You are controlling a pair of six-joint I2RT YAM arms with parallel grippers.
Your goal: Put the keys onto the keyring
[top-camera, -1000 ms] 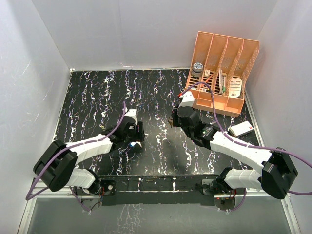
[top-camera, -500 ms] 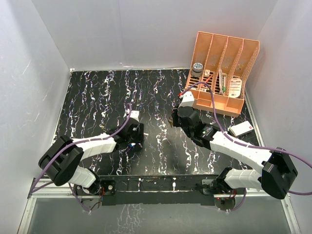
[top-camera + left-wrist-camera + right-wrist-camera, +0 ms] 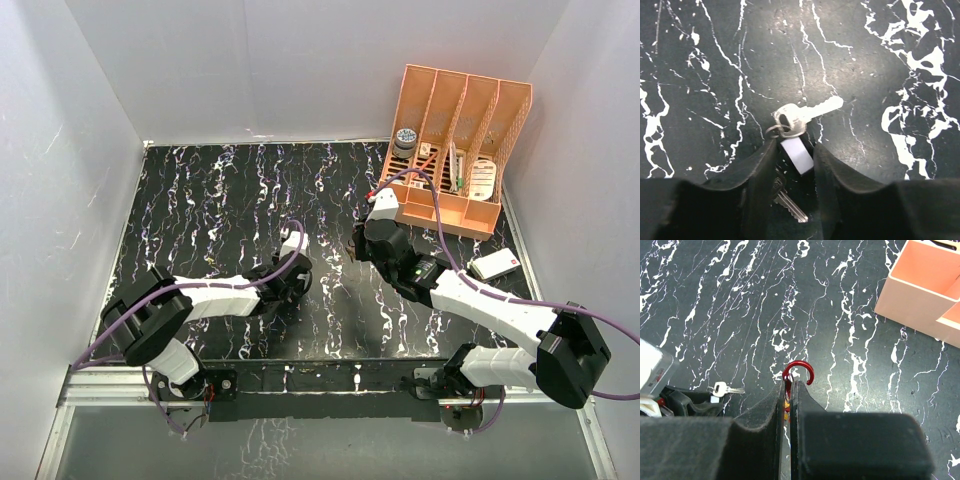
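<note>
In the left wrist view a silver key (image 3: 807, 113) and a small split ring (image 3: 774, 131) stick out beyond my left gripper (image 3: 794, 145). The gripper is closing on a white piece (image 3: 796, 156) of that key bunch, and a second key blade (image 3: 790, 205) lies between the fingers. My right gripper (image 3: 790, 385) is shut on the red keyring (image 3: 800, 371), an open hook with its curved end poking past the fingertips. Something yellow-orange (image 3: 786, 404) shows in the slit. From above, the left gripper (image 3: 297, 282) sits left of the right gripper (image 3: 357, 246).
An orange divided organizer (image 3: 455, 150) with small items stands at the back right, and its corner (image 3: 920, 295) shows in the right wrist view. A white device (image 3: 495, 265) lies by the right wall. The black marbled mat (image 3: 200, 200) covers the table.
My left arm has swung to the right to the keys, closing the distance to the right gripper. The right arm has held still with the keyring.
</note>
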